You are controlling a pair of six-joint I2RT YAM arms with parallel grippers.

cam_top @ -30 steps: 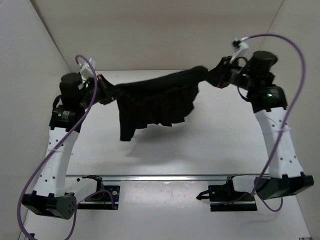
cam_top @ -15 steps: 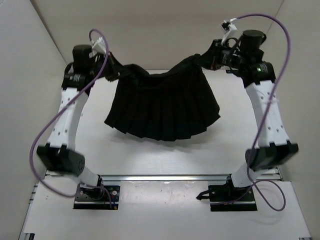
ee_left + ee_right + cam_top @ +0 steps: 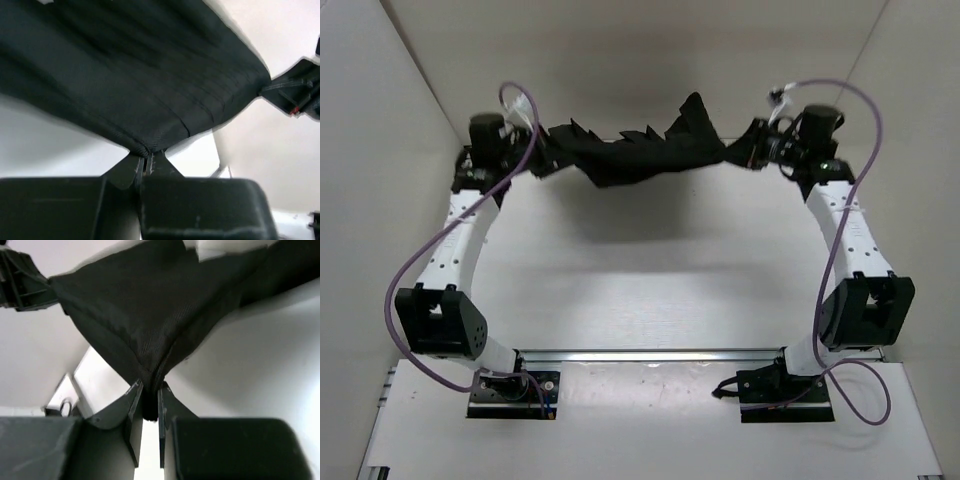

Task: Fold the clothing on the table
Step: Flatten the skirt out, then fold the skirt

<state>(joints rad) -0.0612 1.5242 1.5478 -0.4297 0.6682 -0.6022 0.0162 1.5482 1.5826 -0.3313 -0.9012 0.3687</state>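
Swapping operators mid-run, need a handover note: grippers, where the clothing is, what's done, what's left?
Left gripper: shut on one end of the clothing.
Right gripper: shut on the opposite end.
Position: the clothing is bunched and stretched between the two grippers, up over the far part of the table, apparently not resting on it.
Done: picked up by both ends.
Left: no fold made yet; lay it flat on the table, then fold.
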